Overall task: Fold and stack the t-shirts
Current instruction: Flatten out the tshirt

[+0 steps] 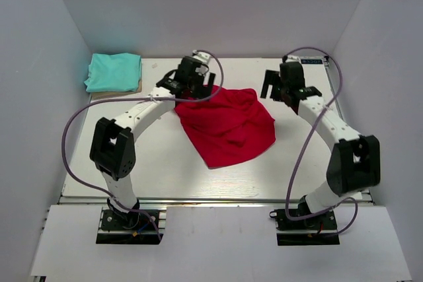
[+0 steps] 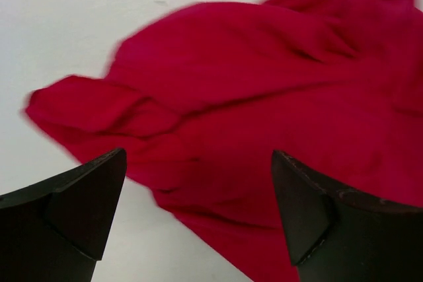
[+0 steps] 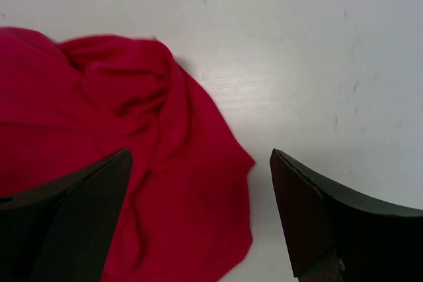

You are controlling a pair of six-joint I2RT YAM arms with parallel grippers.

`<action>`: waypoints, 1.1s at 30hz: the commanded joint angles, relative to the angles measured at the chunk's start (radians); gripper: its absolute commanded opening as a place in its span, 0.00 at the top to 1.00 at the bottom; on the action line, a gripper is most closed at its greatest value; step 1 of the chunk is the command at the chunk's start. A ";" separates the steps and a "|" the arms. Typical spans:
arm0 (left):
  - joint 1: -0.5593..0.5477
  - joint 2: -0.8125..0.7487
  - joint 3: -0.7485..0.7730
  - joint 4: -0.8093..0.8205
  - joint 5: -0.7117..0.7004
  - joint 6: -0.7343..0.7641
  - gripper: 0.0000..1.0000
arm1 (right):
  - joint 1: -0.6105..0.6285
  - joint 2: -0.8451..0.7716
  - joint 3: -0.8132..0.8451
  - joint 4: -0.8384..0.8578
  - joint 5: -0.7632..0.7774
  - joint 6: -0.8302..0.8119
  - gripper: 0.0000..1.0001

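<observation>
A bright red t-shirt (image 1: 227,127) lies rumpled and loosely spread in the middle of the white table (image 1: 165,156). A light teal t-shirt (image 1: 114,71) rests in a neat rectangular fold at the far left corner. My left gripper (image 1: 200,89) hovers over the red shirt's far left edge, jaws wide open, nothing between them; its wrist view shows the red t-shirt (image 2: 264,97) below. My right gripper (image 1: 272,88) hangs open just past the shirt's far right corner, with the red t-shirt (image 3: 119,130) under its left finger and bare table under the right.
White walls enclose the table on three sides. A thin tan board (image 1: 119,92) peeks out beneath the teal shirt. Purple cables (image 1: 73,130) loop beside each arm. The arm bases (image 1: 129,219) stand at the near edge.
</observation>
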 commanded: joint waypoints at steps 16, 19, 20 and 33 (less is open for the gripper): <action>-0.438 0.161 -0.006 0.014 0.229 0.116 0.09 | -0.106 -0.267 -0.364 -0.126 0.076 0.129 0.10; -0.438 0.196 0.008 0.013 0.177 0.116 0.12 | -0.122 -0.305 -0.373 -0.143 0.073 0.119 0.10; -0.438 0.210 -0.001 0.027 0.140 0.116 0.12 | -0.126 -0.310 -0.376 -0.152 0.078 0.122 0.10; -0.429 0.235 -0.001 0.083 0.025 0.036 0.95 | -0.146 -0.390 -0.428 -0.117 -0.065 0.059 0.11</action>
